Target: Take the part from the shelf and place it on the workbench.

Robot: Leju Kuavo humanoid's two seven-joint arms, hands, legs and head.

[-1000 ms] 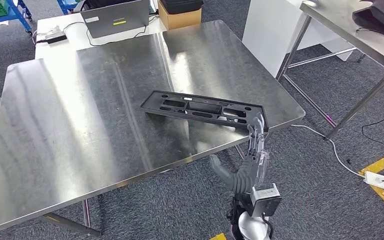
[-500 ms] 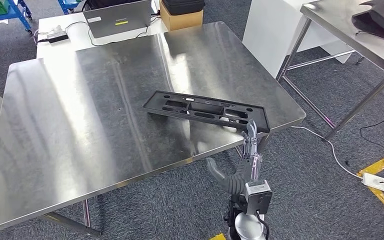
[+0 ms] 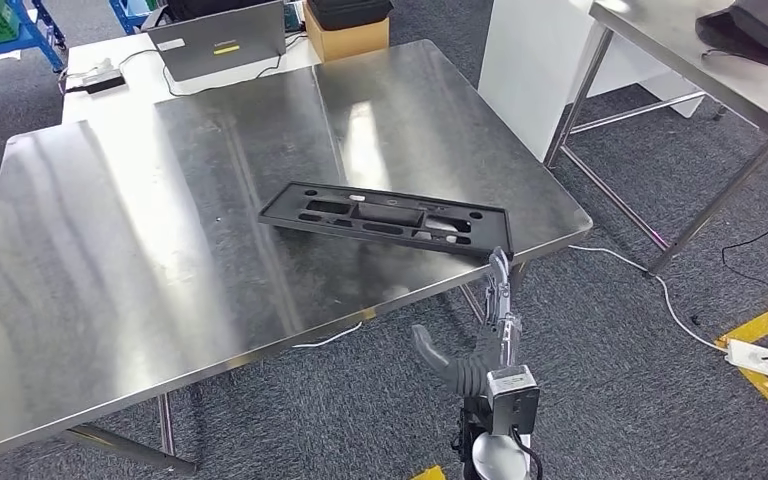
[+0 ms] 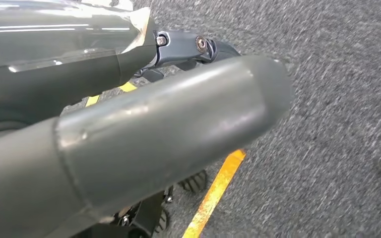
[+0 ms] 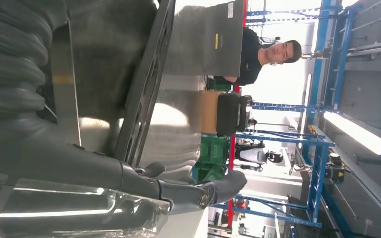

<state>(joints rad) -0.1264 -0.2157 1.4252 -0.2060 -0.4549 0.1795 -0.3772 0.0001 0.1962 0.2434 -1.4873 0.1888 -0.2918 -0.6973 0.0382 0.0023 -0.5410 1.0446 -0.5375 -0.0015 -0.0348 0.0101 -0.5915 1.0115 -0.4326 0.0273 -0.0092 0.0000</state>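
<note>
Lying flat near the counter [image 3: 160, 230] edge: black part [image 3: 385, 217]. Right robot hand [image 3: 495, 320] just off it, released, fingers straight. Left robot hand [image 4: 129, 144] over carpet, grip unclear.

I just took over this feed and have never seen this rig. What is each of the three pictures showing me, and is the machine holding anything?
It is a two-armed walking robot. The head view looks down from its body at a steel workbench. A long black plastic part lies flat on it near the front edge. The right hand hangs open just off that edge, holding nothing. The right wrist view, turned sideways, looks along that hand at the part's edge and a laptop beyond. The left wrist view shows the left hand over grey carpet; whether it is open is unclear.
</note>
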